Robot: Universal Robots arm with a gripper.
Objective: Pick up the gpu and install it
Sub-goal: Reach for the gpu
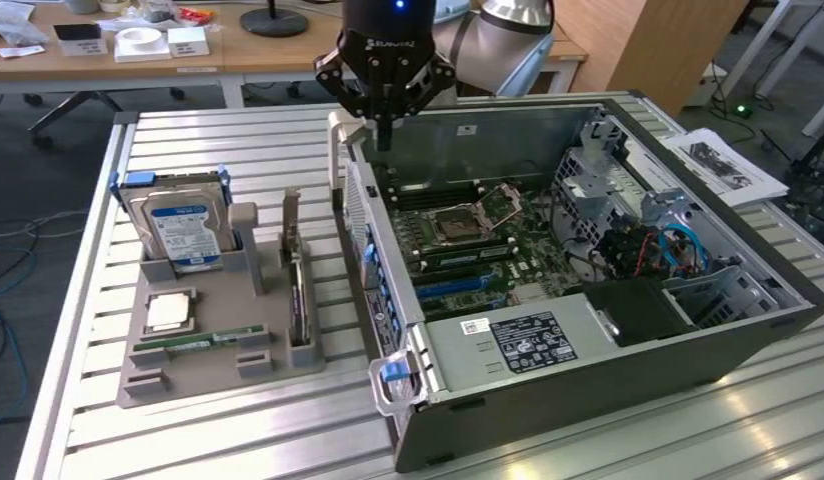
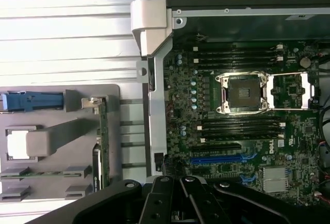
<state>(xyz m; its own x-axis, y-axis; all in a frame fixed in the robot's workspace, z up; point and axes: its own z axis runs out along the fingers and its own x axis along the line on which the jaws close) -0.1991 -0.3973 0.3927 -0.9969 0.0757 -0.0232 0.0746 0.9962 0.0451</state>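
On the slatted surface (image 1: 225,150), toward the exterior view's right: open case (image 1: 732,330), on its side, motherboard (image 1: 492,240) exposed. Blue slot (image 1: 459,287) on the board bare, no card seated in it. Just beside the case, toward the exterior view's left: grey tray (image 1: 199,375), holding the loose parts. Within the tray: hard drive (image 1: 185,225) upright at the far end, gpu (image 1: 296,285) on edge in the slot nearest the case, touched by nothing, then CPU (image 1: 168,312) lying flat and RAM stick (image 1: 199,340) on edge.

Judging from that layout: nothing of the task done so far. No pick-up, no install; gpu not yet lifted from its slot.

Above the case's far corner, on the side facing the tray: arm pointing straight down, gripper (image 1: 381,128) hanging over the case rim, near the tray's far end but well apart from the gpu. Fingertips pressed together, pinching nothing.

From the wrist: looks down on motherboard (image 2: 242,110) and tray (image 2: 56,136) side by side, gpu (image 2: 103,146) edge-on along the tray's case side, gripper (image 2: 180,190) closed and empty.
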